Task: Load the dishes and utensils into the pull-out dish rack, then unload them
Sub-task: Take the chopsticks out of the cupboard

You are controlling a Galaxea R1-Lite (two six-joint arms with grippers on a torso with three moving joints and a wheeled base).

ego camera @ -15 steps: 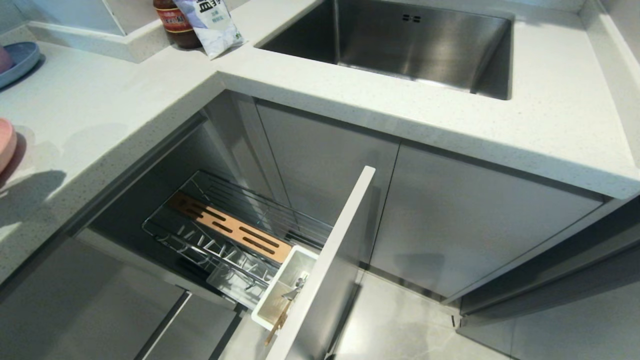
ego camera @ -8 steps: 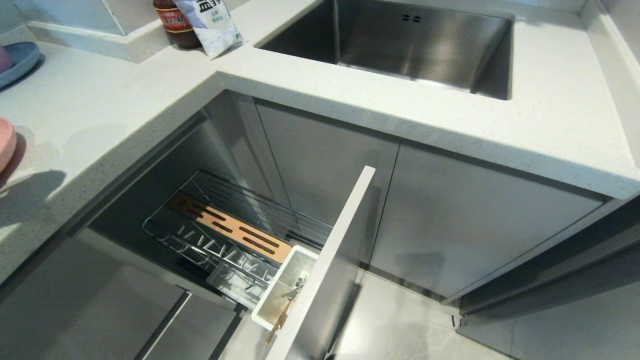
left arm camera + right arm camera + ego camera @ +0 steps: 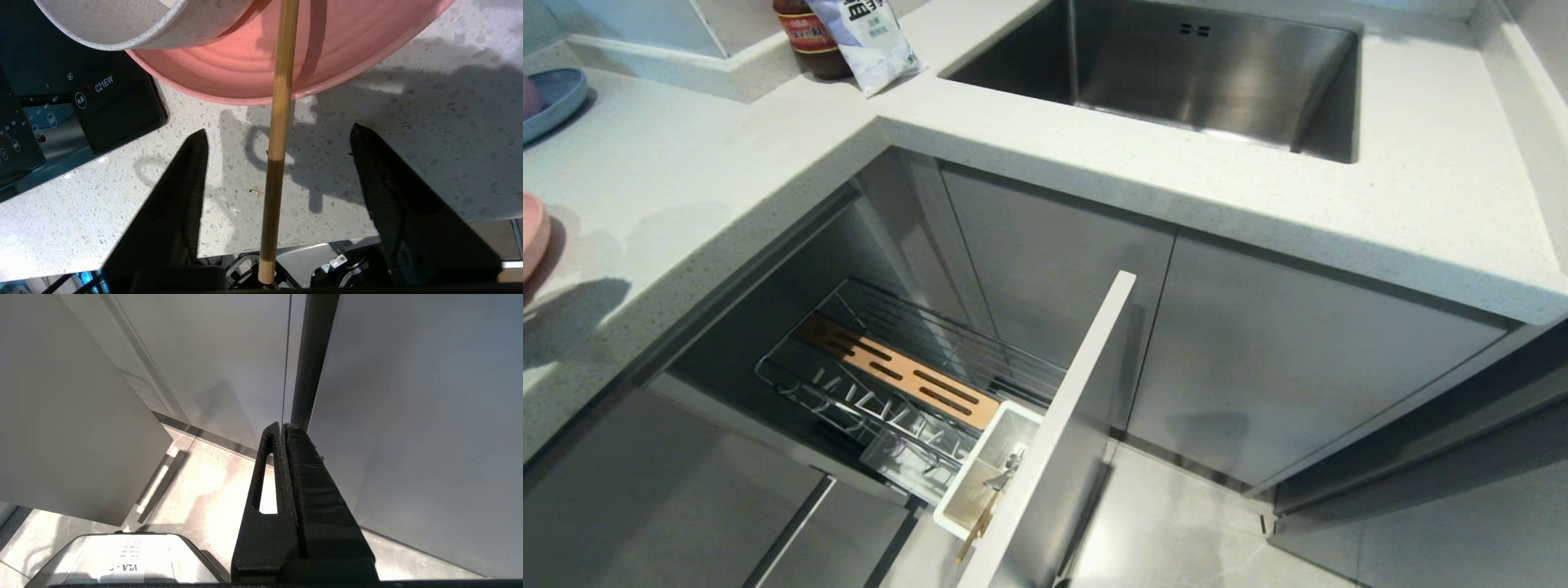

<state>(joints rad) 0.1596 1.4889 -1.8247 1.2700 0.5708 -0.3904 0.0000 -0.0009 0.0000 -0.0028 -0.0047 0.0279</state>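
Over the speckled countertop, my left gripper (image 3: 278, 130) stands open. A wooden chopstick (image 3: 282, 81) runs between its fingers, touching neither; its far end leans on the pink plate (image 3: 229, 69). The off-white speckled bowl (image 3: 122, 24) sits on that plate. In the head view the pull-out dish rack (image 3: 849, 384) stands drawn out, with its wooden strip (image 3: 898, 371) and grey front panel (image 3: 1062, 425). Its cutlery box (image 3: 992, 441) holds another chopstick (image 3: 976, 531) and silver cutlery (image 3: 1009, 469). Only the plate's edge (image 3: 531, 233) shows there. My right gripper (image 3: 282, 426) is shut and parked low by the cabinet doors.
A black induction cooktop (image 3: 61, 102) lies beside the pink plate. The steel sink (image 3: 1176, 73) is set into the counter at the back. A blue plate (image 3: 551, 98), a sauce jar (image 3: 809, 41) and a white bag (image 3: 870, 37) stand at the back left.
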